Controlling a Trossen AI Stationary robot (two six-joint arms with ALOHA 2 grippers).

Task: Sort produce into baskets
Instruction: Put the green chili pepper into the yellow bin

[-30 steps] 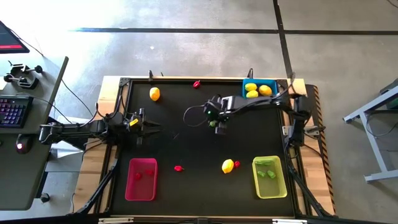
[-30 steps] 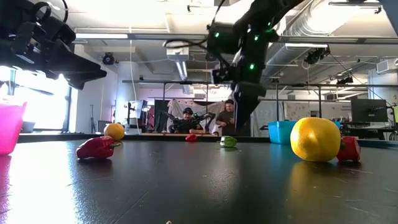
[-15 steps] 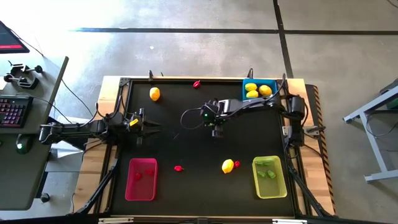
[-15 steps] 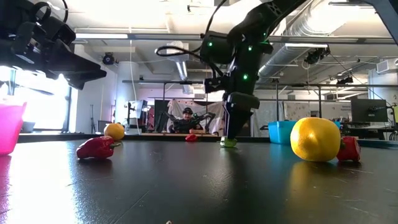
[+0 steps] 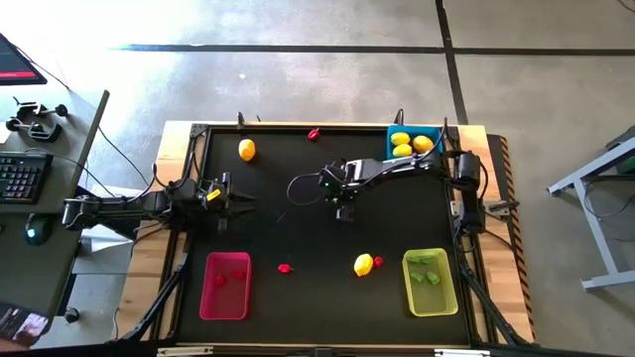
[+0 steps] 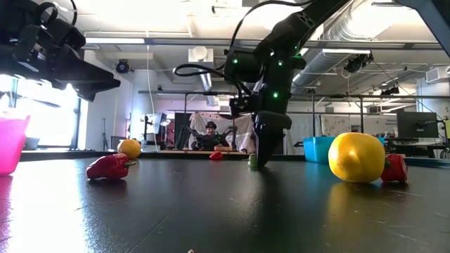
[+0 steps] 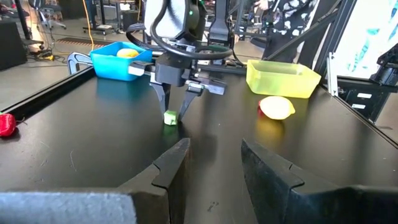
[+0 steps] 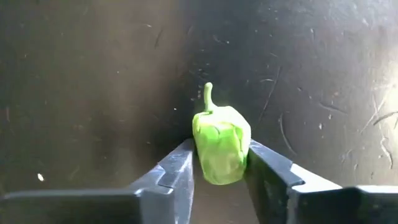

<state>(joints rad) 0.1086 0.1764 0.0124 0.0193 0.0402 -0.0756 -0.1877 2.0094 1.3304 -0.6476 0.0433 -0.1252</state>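
1. Green is the piece in play: a small green pepper sits on the black worktop near its centre, and the right gripper has come down over it.
2. Its fingers press against both sides of the pepper, narrow and holding it; the pepper's stem points away from the wrist.
3. From the centre of the worktop, the blue basket lies at about 2 o'clock with three lemons inside.
4. At about 4 o'clock stands the yellow-green basket, holding green pieces.
5. At about 7 o'clock is the pink basket, with two red pieces in it.
6. Loose produce: a lemon at 10 o'clock, a red piece at 12 by the far rim, a red piece between 7 and 8, and a lemon touching a small red bit at 5.
7. At 9 o'clock the left gripper hangs above the worktop, its fingers partly apart and holding nothing.
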